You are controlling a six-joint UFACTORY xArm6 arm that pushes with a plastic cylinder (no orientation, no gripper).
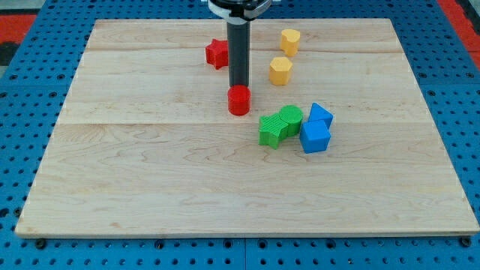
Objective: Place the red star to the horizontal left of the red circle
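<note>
The red star [217,53] lies near the view's top, left of centre, partly hidden on its right by my rod. The red circle [239,100] is a short red cylinder below and slightly right of the star. My tip [239,85] stands just above the red circle, touching or almost touching its upper edge. The star sits up and to the left of the tip, close beside the rod.
Two yellow blocks [290,40] [280,70] lie right of the rod. A green star [271,130], a green round block [291,118] and two blue blocks [320,115] [314,137] cluster at the lower right of the circle. The wooden board [150,172] ends on a blue pegboard.
</note>
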